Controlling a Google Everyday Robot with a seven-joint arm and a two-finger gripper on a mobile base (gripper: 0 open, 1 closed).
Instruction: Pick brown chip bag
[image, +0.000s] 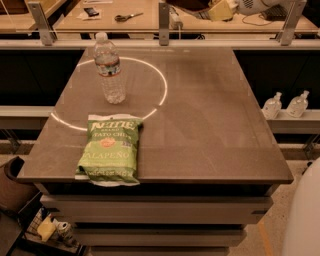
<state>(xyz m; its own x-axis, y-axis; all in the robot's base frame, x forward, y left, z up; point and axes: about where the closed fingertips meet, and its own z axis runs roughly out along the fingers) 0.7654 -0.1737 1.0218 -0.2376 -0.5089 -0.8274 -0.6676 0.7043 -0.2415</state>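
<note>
One view only. The camera sat high off the desk's (210, 130) near edge and looked down and forward across the top. The near edge ran low in frame and the far edge near the top. All four corners showed, so mid-range, not close. A bench (135, 22) lay beyond the far edge. The robot body (305, 220) cut in past the near right corner. The gripper (222, 9) was at the frame top, beyond the far edge, right of centre, cropped.
</note>
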